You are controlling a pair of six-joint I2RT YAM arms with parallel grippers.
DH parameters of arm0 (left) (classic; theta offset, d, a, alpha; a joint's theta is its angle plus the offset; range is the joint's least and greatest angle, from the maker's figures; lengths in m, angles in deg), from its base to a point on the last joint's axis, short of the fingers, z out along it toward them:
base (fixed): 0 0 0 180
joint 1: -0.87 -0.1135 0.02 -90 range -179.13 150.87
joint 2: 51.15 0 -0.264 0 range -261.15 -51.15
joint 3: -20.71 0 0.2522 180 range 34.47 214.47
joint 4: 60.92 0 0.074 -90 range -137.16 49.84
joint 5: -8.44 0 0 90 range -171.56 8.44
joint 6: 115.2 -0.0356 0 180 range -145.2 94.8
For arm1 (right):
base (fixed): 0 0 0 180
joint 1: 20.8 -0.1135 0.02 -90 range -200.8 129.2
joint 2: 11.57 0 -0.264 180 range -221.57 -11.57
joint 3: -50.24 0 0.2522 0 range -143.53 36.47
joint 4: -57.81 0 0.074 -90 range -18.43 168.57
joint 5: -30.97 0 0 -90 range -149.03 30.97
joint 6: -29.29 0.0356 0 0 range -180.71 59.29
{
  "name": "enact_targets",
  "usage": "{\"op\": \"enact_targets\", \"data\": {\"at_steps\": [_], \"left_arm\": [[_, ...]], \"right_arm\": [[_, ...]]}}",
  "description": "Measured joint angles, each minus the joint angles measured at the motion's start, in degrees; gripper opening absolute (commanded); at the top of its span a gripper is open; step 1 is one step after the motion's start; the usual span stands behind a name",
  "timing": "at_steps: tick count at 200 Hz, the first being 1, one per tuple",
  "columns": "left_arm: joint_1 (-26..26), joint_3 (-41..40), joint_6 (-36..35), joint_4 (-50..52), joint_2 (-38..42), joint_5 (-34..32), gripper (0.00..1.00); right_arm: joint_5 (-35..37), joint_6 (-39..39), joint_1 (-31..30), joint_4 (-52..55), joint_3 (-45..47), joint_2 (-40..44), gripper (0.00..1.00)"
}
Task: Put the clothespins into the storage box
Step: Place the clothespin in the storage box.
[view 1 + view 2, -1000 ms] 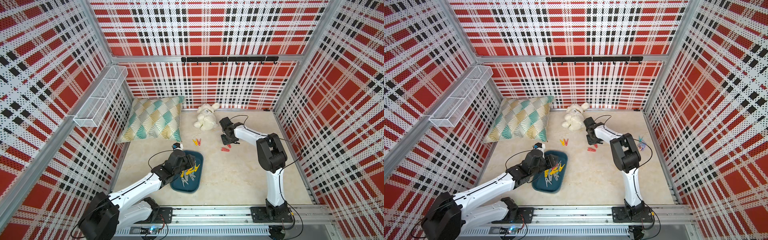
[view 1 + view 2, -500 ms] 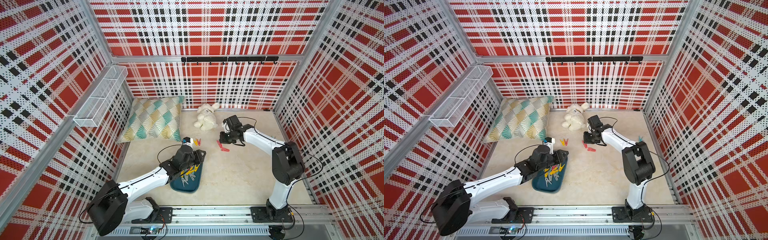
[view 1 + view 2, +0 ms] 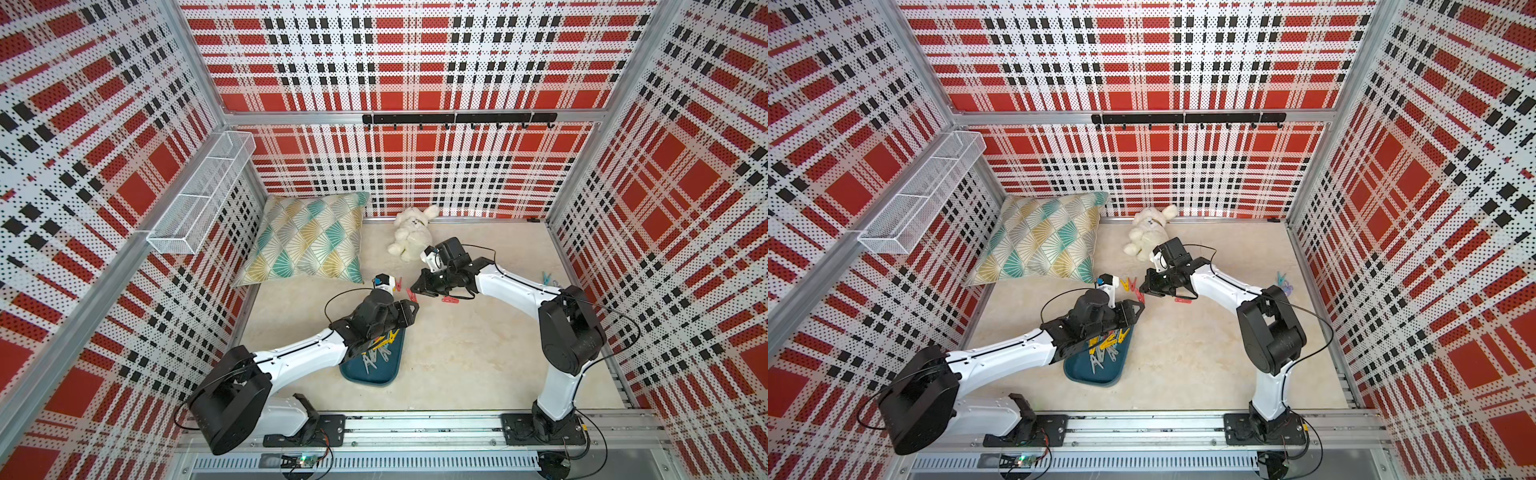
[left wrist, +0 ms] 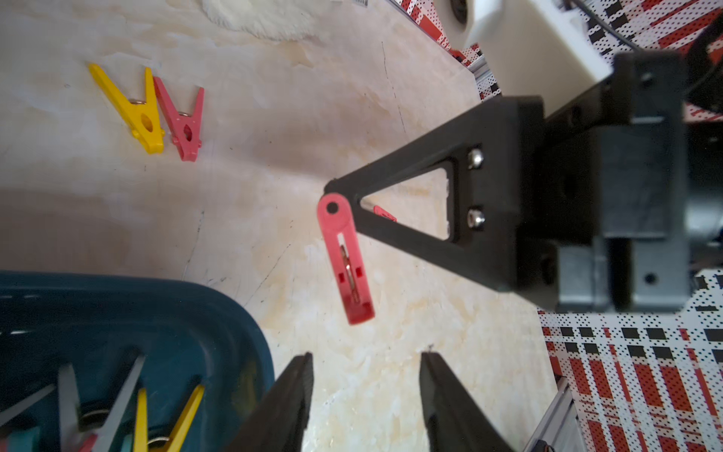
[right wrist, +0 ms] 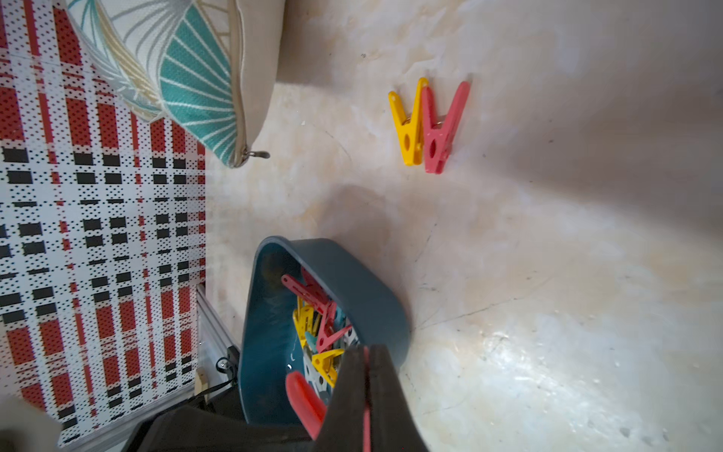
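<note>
I hold a red clothespin (image 4: 344, 258) in my right claw (image 5: 365, 352).
My left claw (image 4: 365, 358) stands half open, empty, by the storage box (image 4: 195, 309) far end.

Noted: walls (image 3: 415, 62) in red, white and black plaid, dotted throughout; floor (image 3: 478, 353) cream, marbled. The pillow (image 3: 307, 237), left of centre, shows teal, mustard and grey fans on cream. The plush toy (image 3: 409, 237) is off-white, the wire basket (image 3: 199, 195) white. The storage box (image 3: 384, 374) is dark teal; the clothespins (image 3: 372, 359) in it are yellow, grey and red. Upper left in the left wrist view: a yellow clothespin (image 4: 135, 113) and a pink-red clothespin (image 4: 184, 121); mid-frame, a red clothespin (image 4: 346, 262).
</note>
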Motion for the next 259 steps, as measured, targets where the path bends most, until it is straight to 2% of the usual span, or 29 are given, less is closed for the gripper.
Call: {"op": "enact_targets", "data": {"at_steps": [41, 144, 169, 190, 218, 259], "left_arm": [[0.0, 1.0, -0.6, 0.1, -0.2, -0.5, 0.49], [0.1, 1.5, -1.2, 1.1, -0.7, -2.8, 0.34], [0.1, 1.7, -1.3, 1.1, -0.7, -3.1, 0.28], [0.1, 1.7, -1.2, 1.4, -0.7, -3.3, 0.18], [0.1, 1.7, -0.8, 1.9, -0.7, -3.8, 0.10], [0.2, 1.6, -0.9, 1.8, -0.2, -3.7, 0.05]], "right_arm": [[-1.2, 1.6, -1.1, -0.5, 0.0, 0.2, 0.03], [-2.6, 2.5, -1.9, -1.7, 0.8, 3.4, 0.05], [-2.6, 2.6, -2.0, -1.8, 1.8, 3.5, 0.05], [-2.6, 2.8, -2.1, -1.9, 2.2, 3.5, 0.06], [-2.2, 2.9, -2.2, -2.4, 2.3, 4.0, 0.20], [-0.8, 1.8, -2.4, -1.9, 2.3, 4.1, 0.38]]}}
